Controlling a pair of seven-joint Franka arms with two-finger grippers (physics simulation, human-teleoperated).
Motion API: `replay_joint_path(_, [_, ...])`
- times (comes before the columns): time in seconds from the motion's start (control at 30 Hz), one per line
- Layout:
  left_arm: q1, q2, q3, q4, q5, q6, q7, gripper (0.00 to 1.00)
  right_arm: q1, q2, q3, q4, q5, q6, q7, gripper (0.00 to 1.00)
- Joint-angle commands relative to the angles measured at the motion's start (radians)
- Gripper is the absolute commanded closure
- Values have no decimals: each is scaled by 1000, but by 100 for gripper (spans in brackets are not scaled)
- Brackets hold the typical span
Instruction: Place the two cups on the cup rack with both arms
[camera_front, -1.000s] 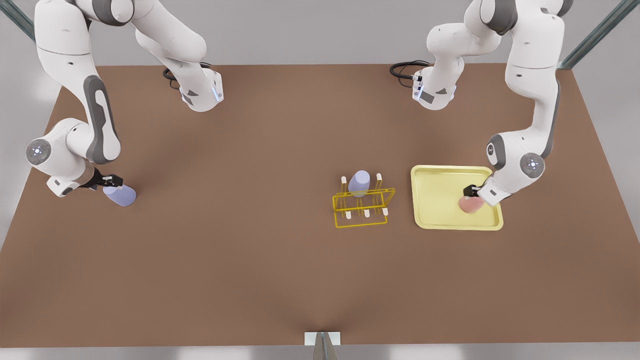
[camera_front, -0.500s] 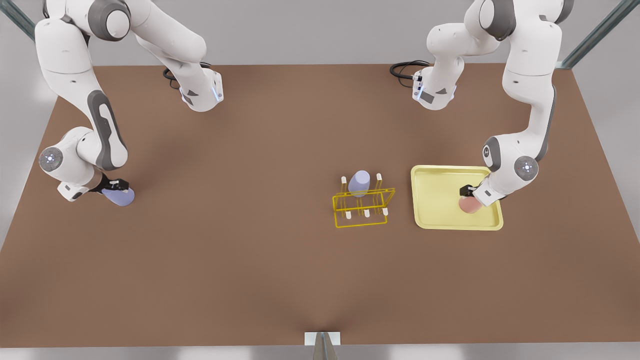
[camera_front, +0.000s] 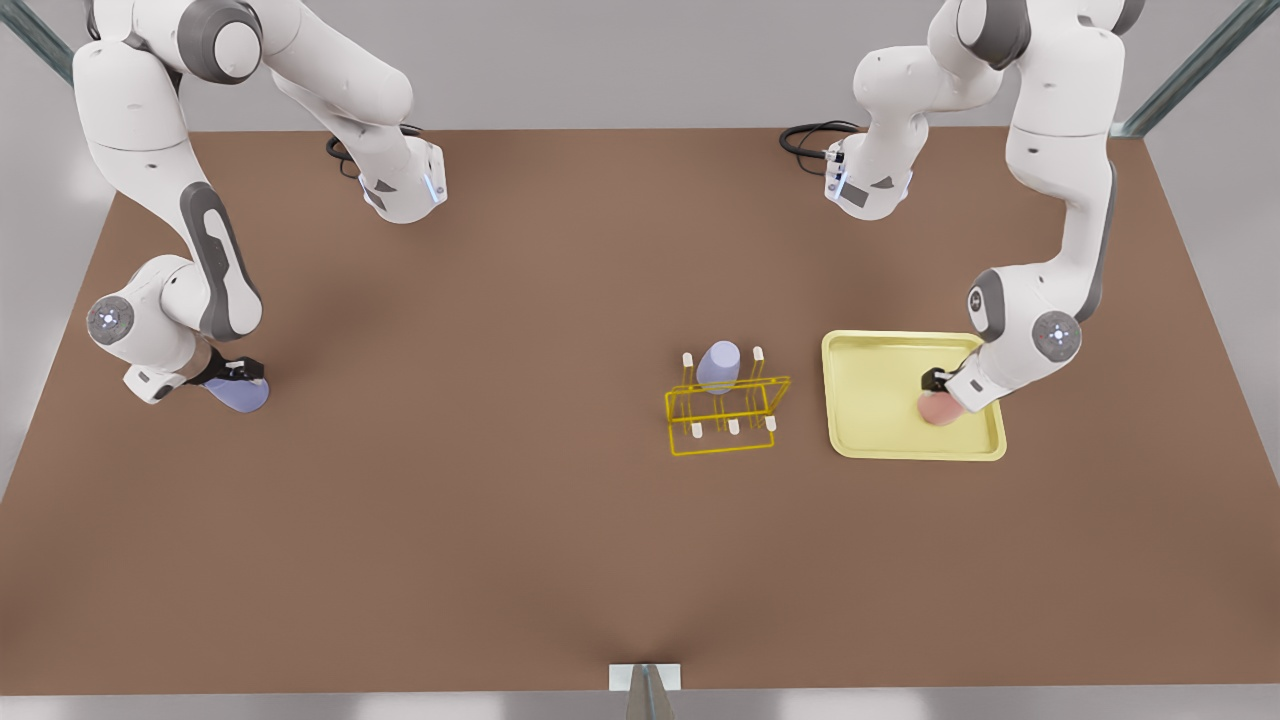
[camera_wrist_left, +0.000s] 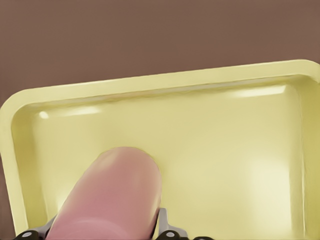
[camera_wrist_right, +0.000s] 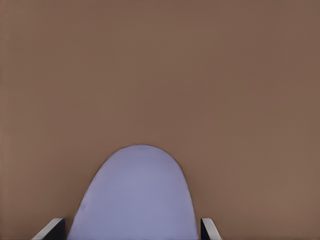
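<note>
The brown table (camera_front: 500, 520) carries everything, and both arms are down at cups. The left arm folds down from the upper right of the front view so its left gripper (camera_front: 938, 392) reaches into the pale-yellow tray (camera_front: 870, 400); its fingers (camera_wrist_left: 167, 227) sit closed against the pink cup (camera_front: 938, 408), which lies tilted on the tray floor. At the frame's left edge the right arm crouches low, elbow bent, its right gripper (camera_front: 236, 374) clamped around the lavender-blue cup (camera_front: 240, 393) on bare table. The yellow cup rack (camera_front: 725, 412), right of centre just beside the tray, already holds a lavender cup (camera_front: 718, 366) over a rear peg. Neither held cup looks lifted yet, I'd say.
</note>
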Motion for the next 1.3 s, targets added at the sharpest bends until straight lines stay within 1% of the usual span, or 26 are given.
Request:
replay_joint_path(0.0, [0,-12,-14,15,-3,-90,-25,17,0,-1,0,0,2,-4,-22,0])
replay_joint_path(0.03, [-1,-19,-17,54,-3,-172,-36,17,0,-1,0,0,2,-4,-22,1])
replay_joint_path(0.1, [0,-45,-83,202,-3,-426,-143,17,0,-1,0,3,0,-4,-23,6])
replay_joint_path(0.13, [-3,-39,-120,271,-3,-491,-204,17,0,-1,0,5,0,-5,-23,7])
replay_joint_path(0.17, [-9,-33,-144,300,-3,-492,-247,17,0,-1,0,6,0,-7,-25,9])
replay_joint_path(0.2, [-9,2,-196,370,-3,-497,-336,17,0,-1,0,13,0,-19,-23,10])
replay_joint_path(0.23, [-9,46,-261,438,-3,-497,-447,17,0,-1,2,16,0,-19,-23,11])
replay_joint_path(0.3, [-9,140,-347,567,-3,-496,-619,17,0,5,2,25,0,-19,-23,11])
replay_joint_path(0.33, [-9,198,-391,659,-1,-494,-712,17,0,7,2,30,0,-19,-22,11])
replay_joint_path(0.37, [-9,241,-408,744,-1,-495,-755,18,0,12,2,31,0,-19,-22,11])
replay_joint_path(0.43, [-10,263,-410,796,2,-488,-757,18,0,19,3,37,0,-19,-22,11])
replay_joint_path(0.6, [-20,271,-468,819,6,-548,-821,18,0,30,5,42,2,-19,-20,13])
replay_joint_path(0.7, [-30,274,-492,810,5,-649,-853,17,0,25,5,42,0,-20,-19,13])
replay_joint_path(0.83, [-53,272,-499,772,8,-649,-866,17,2,19,9,46,2,-39,-19,15])
replay_joint_path(1.03, [-50,274,-522,727,6,-641,-869,17,2,16,25,91,2,-125,-25,16])
replay_joint_path(1.07, [-50,274,-525,727,6,-641,-869,10,2,12,34,92,2,-131,-25,16])
replay_joint_path(1.1, [-52,275,-525,727,6,-641,-869,0,3,9,43,114,2,-161,-25,16])
replay_joint_path(1.13, [-50,275,-526,727,8,-641,-869,0,3,10,61,146,2,-201,-40,16])
replay_joint_path(1.27, [-50,264,-528,741,5,-653,-870,0,14,19,101,197,10,-237,-65,16])
